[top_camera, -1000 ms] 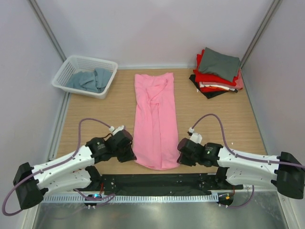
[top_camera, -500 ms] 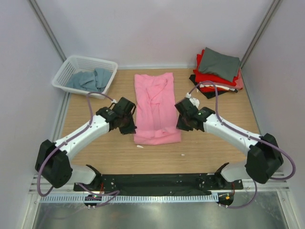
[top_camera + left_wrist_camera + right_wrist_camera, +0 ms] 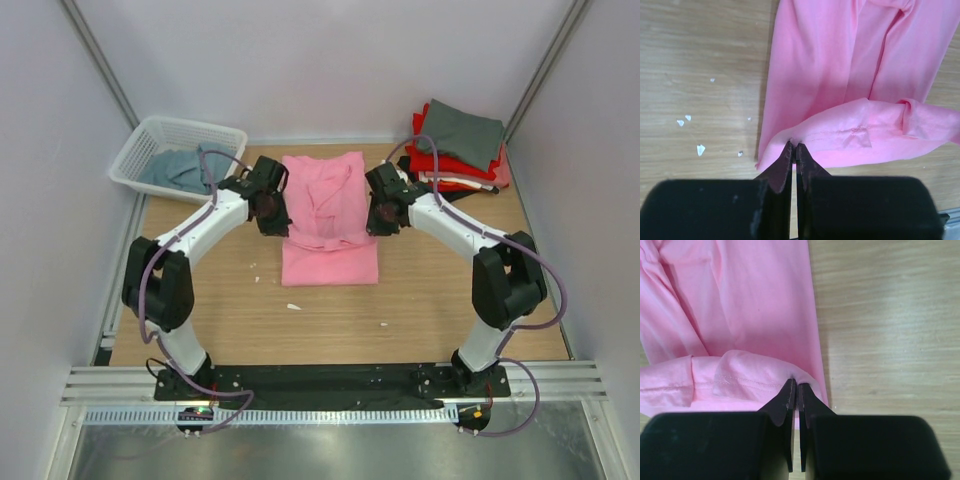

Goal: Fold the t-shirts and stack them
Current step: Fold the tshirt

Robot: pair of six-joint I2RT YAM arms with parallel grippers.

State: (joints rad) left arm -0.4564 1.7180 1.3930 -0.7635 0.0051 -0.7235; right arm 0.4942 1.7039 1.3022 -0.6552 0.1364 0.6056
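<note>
- Currently we see the left fingers (image 3: pixel 785 167) and right fingers (image 3: pixel 789 405) each pinched shut on a hem corner of the pink t-shirt (image 3: pixel 330 215), which lies mid table (image 3: pixel 450 290), its hem lifted over its body.
- Risk, we judge: a thin pinch slips, the hem drops short, crooked fold.
- Uneven arm travel would skew the edge; the wrinkled middle could bunch.

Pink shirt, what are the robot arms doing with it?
They are folding it. The left arm and right arm each pinch a bottom corner of the pink t-shirt in shut jaws, its hem lifted over its middle. Folded shirts sit stacked at the far right; a grey-blue one waits in the white basket.
</note>
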